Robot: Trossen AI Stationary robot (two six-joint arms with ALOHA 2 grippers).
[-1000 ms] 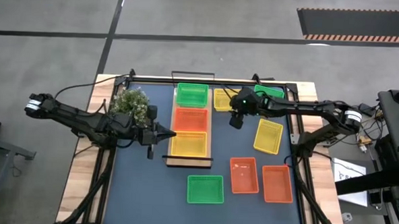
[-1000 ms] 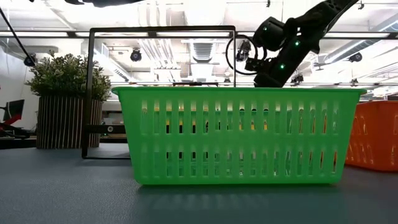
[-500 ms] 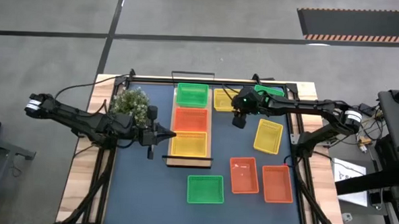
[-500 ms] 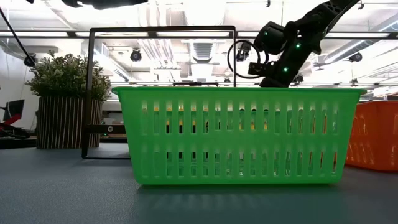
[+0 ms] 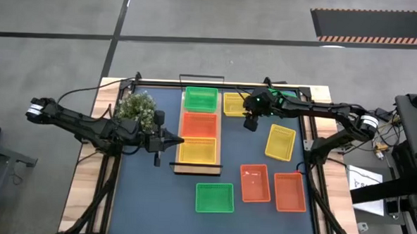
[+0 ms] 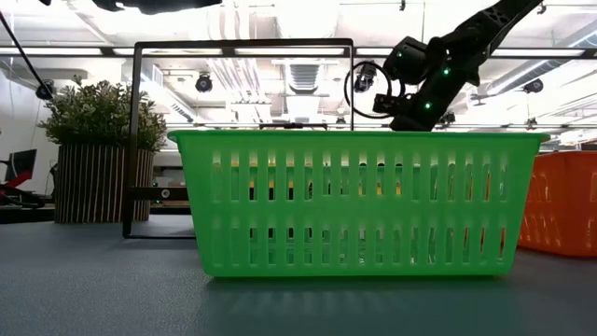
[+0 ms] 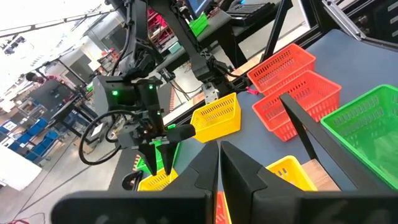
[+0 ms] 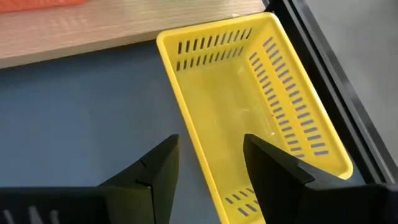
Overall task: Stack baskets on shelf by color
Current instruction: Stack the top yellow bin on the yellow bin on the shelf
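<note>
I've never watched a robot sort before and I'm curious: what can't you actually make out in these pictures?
- Low view: the green basket up close blocks nearly all the table behind it.
- High view: another green basket lies mostly under the right arm.
- High view: whether the left gripper touches the shelf is too small to tell.

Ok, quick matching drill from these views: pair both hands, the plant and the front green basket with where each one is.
1 right hand
2 left hand
3 plant
4 front green basket

A left of the shelf's far end
B on the table, past the shelf's near end
C over the loose yellow basket
D beside the shelved yellow basket

Pairs: 1-C, 2-D, 3-A, 4-B
</note>
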